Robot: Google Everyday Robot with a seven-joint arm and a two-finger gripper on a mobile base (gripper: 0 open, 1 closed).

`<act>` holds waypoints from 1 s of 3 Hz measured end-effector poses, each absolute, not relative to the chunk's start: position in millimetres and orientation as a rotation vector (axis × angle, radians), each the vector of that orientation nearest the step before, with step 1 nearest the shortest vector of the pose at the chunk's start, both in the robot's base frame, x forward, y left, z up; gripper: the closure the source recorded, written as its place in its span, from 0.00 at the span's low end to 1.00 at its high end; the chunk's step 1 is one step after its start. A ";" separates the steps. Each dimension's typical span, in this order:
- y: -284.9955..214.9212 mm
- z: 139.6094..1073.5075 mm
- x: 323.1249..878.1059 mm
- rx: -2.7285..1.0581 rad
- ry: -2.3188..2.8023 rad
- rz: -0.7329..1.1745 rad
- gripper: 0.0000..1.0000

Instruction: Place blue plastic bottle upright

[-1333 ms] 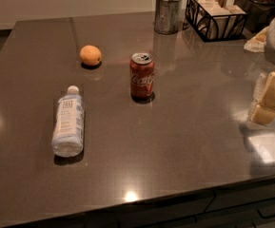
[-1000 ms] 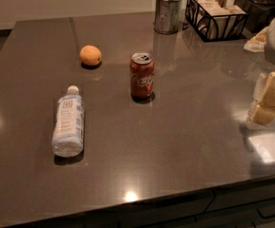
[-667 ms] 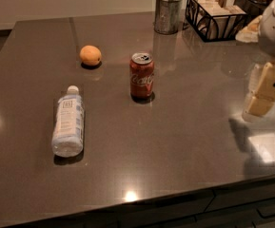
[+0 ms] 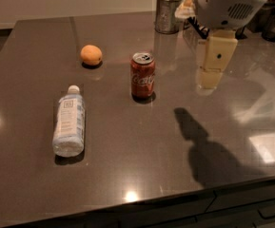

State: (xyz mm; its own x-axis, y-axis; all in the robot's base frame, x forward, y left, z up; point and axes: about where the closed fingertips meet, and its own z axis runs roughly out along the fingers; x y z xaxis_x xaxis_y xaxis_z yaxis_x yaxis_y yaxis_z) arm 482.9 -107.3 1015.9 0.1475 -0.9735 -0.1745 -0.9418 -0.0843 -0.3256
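A clear, pale bluish plastic water bottle with a white cap (image 4: 69, 122) lies on its side on the left part of the dark grey glossy tabletop (image 4: 127, 170), its cap pointing toward the far edge. Beyond it and a little to the right sits a round orange fruit (image 4: 91, 54). Near the middle, a red soda can (image 4: 142, 75) stands upright, well apart from the bottle. A metal cup (image 4: 165, 17) stands at the far edge. To the right, the cream-coloured gripper (image 4: 212, 72) hangs below a white arm housing, above the table and far from the bottle; whether it is parted or closed does not show.
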 end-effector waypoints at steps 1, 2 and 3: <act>-50.6 1009.9 508.8 -2.269 1.647 -0.144 0.00; 0.1 998.5 527.7 -2.440 1.441 -0.138 0.00; 44.9 986.4 530.0 -2.584 1.210 -0.120 0.00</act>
